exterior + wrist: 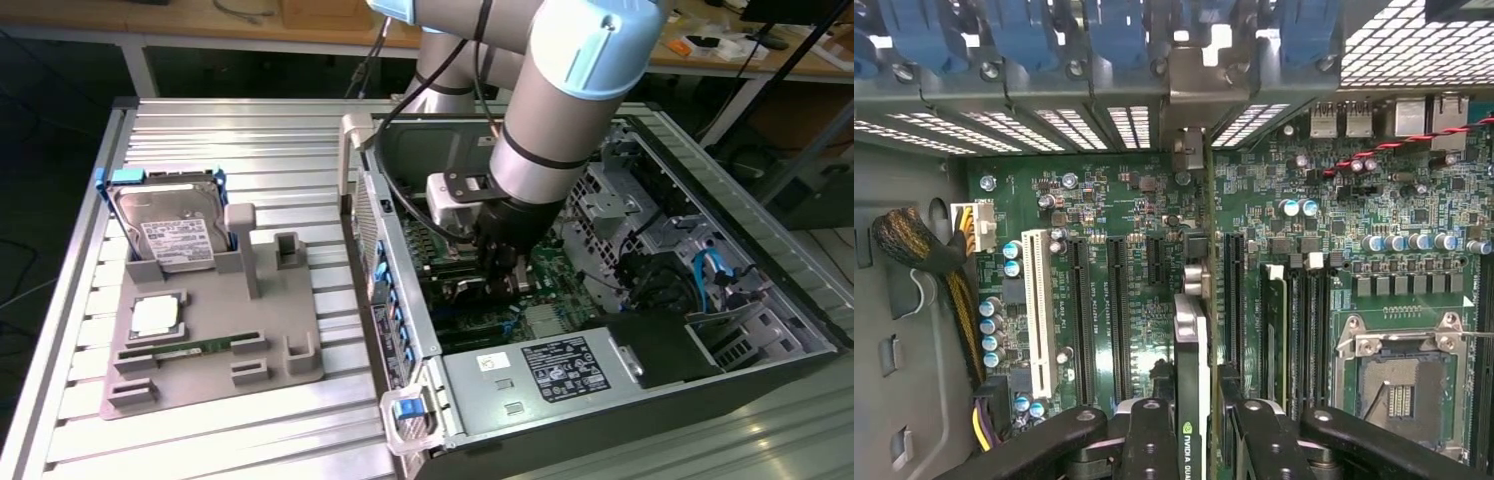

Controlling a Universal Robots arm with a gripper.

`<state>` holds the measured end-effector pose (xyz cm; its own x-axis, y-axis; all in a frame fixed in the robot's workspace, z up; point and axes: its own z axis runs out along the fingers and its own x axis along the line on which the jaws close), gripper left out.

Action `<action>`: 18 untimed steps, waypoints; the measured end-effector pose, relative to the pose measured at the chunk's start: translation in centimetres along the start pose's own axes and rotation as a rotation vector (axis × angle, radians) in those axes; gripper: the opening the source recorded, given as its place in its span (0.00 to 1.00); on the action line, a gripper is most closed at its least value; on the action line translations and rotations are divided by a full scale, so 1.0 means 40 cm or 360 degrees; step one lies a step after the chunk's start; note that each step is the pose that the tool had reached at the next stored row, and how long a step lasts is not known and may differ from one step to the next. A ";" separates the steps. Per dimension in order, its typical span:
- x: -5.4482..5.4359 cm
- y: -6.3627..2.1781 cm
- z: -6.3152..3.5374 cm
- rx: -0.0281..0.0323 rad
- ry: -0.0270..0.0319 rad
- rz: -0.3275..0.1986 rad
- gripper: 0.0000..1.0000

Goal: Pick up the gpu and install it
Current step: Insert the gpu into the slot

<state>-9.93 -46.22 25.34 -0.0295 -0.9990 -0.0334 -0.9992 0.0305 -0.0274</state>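
Observation:
In the wrist view the gpu (1192,345) is seen edge-on, a thin dark card with a green logo strip. It stands over the green motherboard (1114,200) between two long black slots (1116,310). Its silvery bracket (1192,100) reaches the case's rear slot openings. My gripper (1196,428) is shut on the card, with one black finger (1150,435) on each side. Whether the card's edge sits in a slot I cannot tell. In the exterior view the gripper (501,278) is low inside the open computer case (400,330), and it hides the card.
Blue retainer clips (1114,30) line the case's rear. A white slot (1039,310), a braided cable bundle (914,245) and the CPU socket (1399,385) flank the card. Outside the case, a grey fixture (267,330) holds a hard drive (167,225) and a memory stick (200,347).

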 end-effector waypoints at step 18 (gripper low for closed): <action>0.000 0.000 0.010 0.00011 -0.00015 0.0000 0.35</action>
<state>-9.93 -46.21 24.96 -0.0297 -0.9990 -0.0344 -0.9991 0.0307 -0.0280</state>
